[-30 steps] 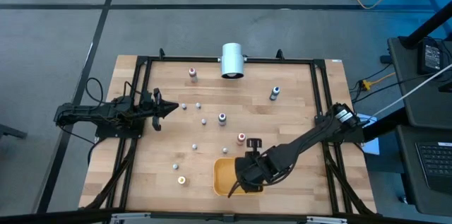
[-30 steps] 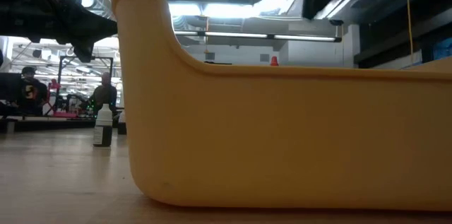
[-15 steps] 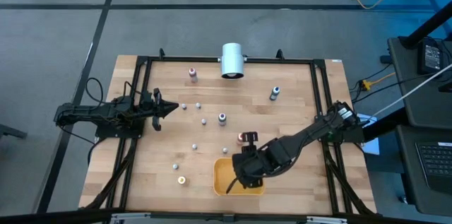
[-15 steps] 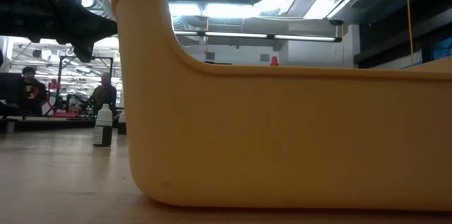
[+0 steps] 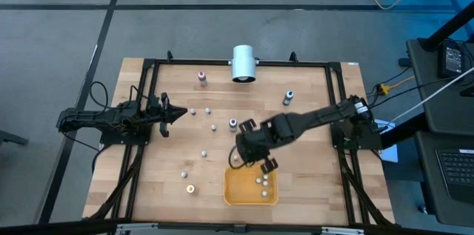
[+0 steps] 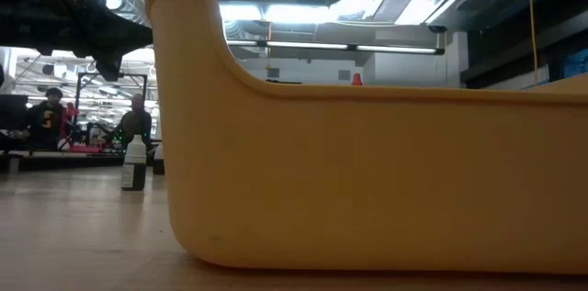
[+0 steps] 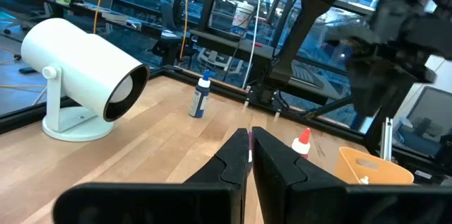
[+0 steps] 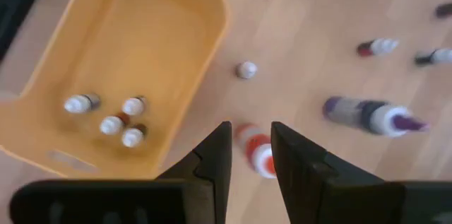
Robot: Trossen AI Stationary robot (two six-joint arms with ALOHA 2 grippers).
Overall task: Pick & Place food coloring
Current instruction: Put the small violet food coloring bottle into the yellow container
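Above the bench just beyond the orange tray [image 5: 231, 190], my right end effector [image 8: 248, 146], fingers slightly parted and empty, hangs directly over a red-capped food coloring bottle [image 8: 256, 152], upright between them; left end effector [image 7: 250, 155] pressed together, far off.

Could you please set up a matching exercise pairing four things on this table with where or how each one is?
1. white cylinder
2. orange tray
3. left pincer
4. blue-topped bottle

A. shut, over the table's left side
B. standing upright on bare wood
C. at the table's far edge
D. holding small food coloring bottles

Pairs: 1-C, 2-D, 3-A, 4-B
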